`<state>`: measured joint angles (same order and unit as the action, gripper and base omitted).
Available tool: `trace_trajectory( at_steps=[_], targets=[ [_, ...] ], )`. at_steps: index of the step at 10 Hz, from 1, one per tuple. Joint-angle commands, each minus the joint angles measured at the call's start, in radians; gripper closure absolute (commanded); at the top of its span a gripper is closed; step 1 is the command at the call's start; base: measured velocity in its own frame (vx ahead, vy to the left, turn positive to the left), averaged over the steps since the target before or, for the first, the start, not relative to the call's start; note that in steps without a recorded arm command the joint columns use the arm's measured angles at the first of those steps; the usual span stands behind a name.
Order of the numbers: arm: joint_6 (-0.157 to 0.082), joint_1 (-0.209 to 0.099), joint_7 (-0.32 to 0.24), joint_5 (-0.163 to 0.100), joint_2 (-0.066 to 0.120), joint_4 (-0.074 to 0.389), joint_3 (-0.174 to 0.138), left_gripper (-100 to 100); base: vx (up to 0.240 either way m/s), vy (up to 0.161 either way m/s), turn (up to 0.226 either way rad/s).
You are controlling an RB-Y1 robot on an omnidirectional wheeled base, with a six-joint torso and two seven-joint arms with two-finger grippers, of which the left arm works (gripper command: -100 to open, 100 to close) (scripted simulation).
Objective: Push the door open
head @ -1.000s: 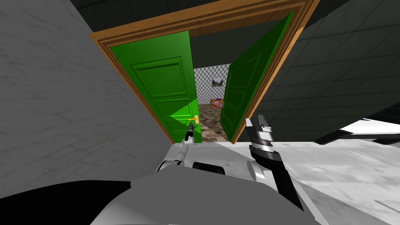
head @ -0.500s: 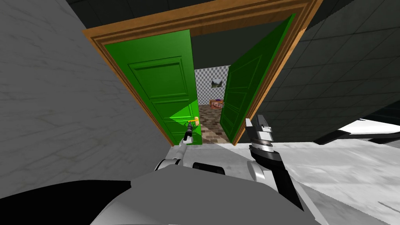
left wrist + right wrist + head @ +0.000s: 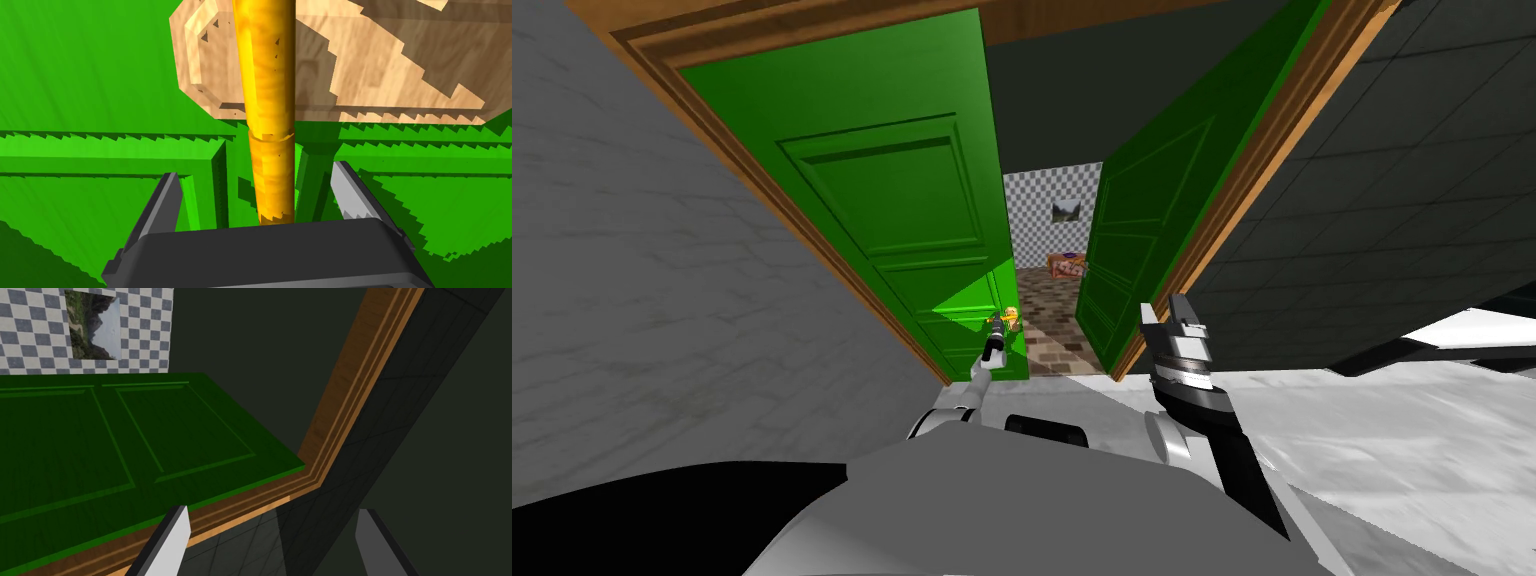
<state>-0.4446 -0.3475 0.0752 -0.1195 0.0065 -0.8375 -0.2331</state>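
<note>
A double green door stands in a wooden frame (image 3: 1234,200). The left leaf (image 3: 892,200) is nearly in line with the frame. The right leaf (image 3: 1142,220) is swung away from me, seen at a slant. My left gripper (image 3: 995,326) is at the left leaf's yellow lever handle (image 3: 1009,318). Up close, the handle (image 3: 265,100) runs between the fingers of that open gripper (image 3: 260,187), which do not press it; a tan backplate (image 3: 380,60) sits behind. My right gripper (image 3: 1162,312) is raised near the right leaf, open and holding nothing (image 3: 272,528).
Through the gap between the leaves lie a brick-patterned floor (image 3: 1047,325), an orange box (image 3: 1067,264) and a checkered wall with a picture (image 3: 1067,211). A grey wall (image 3: 632,280) flanks the door on the left, a dark tiled wall (image 3: 1392,200) on the right.
The doorway has grown larger and its top has partly left the picture: I have moved closer. My left gripper stays at the handle; the right arm holds its pose.
</note>
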Motion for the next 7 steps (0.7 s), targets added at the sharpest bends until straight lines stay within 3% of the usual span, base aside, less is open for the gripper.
trace_trajectory(
  at_steps=[1, 2, 3, 7],
  targets=[
    [-0.006, 0.002, -0.003, -0.001, -0.026, 0.004, -0.001, -100, 0.205, 0.028, -0.029],
    [-0.003, 0.002, -0.005, -0.001, -0.012, 0.002, 0.001, -100, 0.084, 0.006, 0.003],
    [-0.003, 0.002, -0.005, -0.001, -0.012, 0.002, 0.001, 100, -0.018, -0.003, 0.0],
    [-0.003, 0.002, -0.005, -0.001, -0.012, 0.002, 0.001, 100, -0.017, -0.001, -0.003]
  ],
)
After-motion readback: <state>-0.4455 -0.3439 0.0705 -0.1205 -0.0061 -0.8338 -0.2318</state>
